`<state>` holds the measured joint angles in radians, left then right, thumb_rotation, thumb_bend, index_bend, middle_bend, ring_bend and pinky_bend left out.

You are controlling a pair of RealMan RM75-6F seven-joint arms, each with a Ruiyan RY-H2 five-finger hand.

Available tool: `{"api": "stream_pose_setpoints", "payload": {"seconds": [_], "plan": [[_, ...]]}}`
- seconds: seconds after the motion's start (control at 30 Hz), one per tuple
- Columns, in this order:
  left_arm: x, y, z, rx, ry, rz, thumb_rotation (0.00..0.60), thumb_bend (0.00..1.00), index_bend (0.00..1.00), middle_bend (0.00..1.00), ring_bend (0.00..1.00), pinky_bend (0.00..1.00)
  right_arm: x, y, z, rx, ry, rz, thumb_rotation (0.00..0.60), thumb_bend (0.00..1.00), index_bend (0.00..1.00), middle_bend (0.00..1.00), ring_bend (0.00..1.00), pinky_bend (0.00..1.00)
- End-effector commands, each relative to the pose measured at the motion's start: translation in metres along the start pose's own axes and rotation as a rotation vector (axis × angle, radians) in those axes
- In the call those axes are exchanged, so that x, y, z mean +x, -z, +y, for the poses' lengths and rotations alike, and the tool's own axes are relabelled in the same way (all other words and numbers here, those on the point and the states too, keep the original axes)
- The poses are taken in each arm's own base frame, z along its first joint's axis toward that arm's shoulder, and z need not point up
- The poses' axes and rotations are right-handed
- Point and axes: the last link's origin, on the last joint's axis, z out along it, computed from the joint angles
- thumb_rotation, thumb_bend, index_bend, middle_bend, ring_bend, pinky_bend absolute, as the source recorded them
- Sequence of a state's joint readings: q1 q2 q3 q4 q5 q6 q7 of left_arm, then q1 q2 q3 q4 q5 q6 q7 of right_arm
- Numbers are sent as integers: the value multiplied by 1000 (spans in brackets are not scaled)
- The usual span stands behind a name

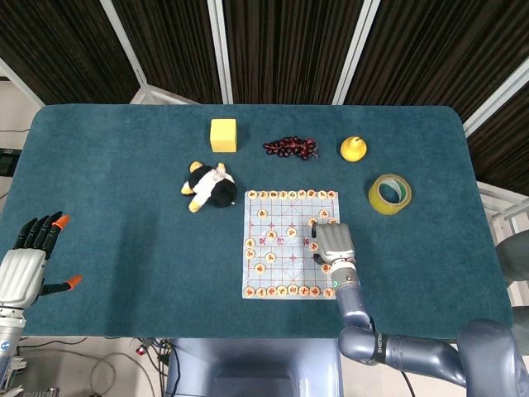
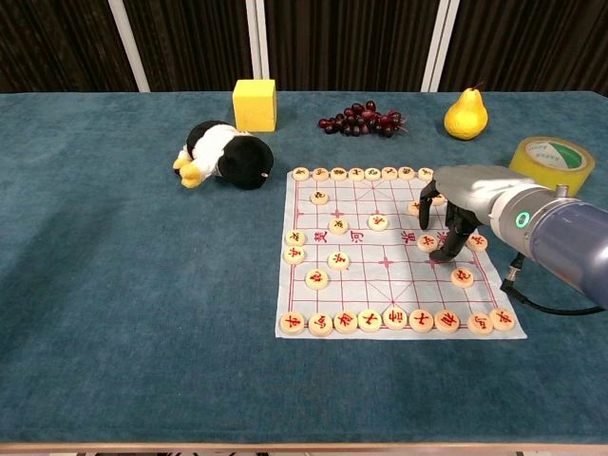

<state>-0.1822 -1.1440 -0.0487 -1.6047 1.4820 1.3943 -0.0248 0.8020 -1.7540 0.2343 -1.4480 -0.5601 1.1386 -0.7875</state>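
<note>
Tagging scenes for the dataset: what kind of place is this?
Probably a lab or test bench, not a home: a table covered in blue cloth with dark slatted wall panels behind, and unrelated props laid out on it: a Chinese chess board, plush penguin, tape roll.

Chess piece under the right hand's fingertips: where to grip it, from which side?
Pinch the chess piece by its rim from straight above. It's a flat disc lying face-up on the board, so only the thin edge offers purchase. The right hand is already down beside it, and neighbouring discs leave room for fingertips.
</note>
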Motion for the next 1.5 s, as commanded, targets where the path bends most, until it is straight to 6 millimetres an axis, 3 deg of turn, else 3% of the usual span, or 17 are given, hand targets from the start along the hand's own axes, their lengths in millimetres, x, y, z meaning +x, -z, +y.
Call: {"api": "stream_pose_setpoints", "payload": {"seconds": [0.03, 0.97, 1.5], "plan": [[0, 0, 0, -1, 0, 0, 600, 0, 0, 0, 0, 0, -1, 0, 0, -2, 0, -2, 600, 317, 427, 978, 1000, 1000], [0, 0, 0, 5, 9, -5, 600, 0, 0, 0, 0, 0, -5, -3, -1, -9, -25, 0, 600, 400, 521, 978, 1000, 1000], [0, 0, 1, 5, 6, -4, 600, 0, 0, 0, 0, 0, 13, -7, -2, -4, -76, 46, 600, 403, 525, 978, 1000, 1000]]}}
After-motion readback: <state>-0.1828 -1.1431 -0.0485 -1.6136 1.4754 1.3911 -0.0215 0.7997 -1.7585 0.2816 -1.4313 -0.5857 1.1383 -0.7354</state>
